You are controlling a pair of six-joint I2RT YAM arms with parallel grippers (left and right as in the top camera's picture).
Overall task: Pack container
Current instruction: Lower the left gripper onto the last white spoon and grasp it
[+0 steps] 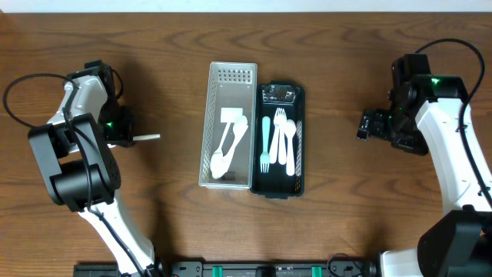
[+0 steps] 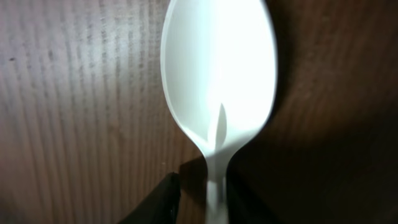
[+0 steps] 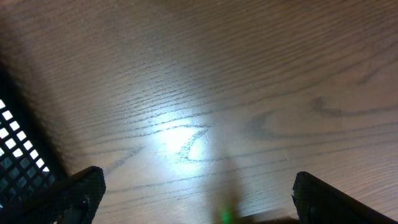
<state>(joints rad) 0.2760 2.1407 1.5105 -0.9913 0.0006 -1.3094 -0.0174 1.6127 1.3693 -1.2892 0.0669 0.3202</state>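
Note:
My left gripper [image 1: 127,137] is closing on the handle of a white plastic spoon [image 2: 217,81] low over the table, left of the containers. The spoon's bowl fills the left wrist view. A white mesh bin [image 1: 209,115] holds white spoons [image 1: 228,146]. Beside it, touching, a black mesh bin [image 1: 301,123] holds a teal fork and white forks [image 1: 280,142]. My right gripper [image 1: 364,127] is open and empty over bare table to the right of the black bin, whose corner [image 3: 15,155] shows in the right wrist view.
Both bins stand side by side at the table's centre. Black cables loop near both arms at the far left and far right. The arm bases sit at the front edge.

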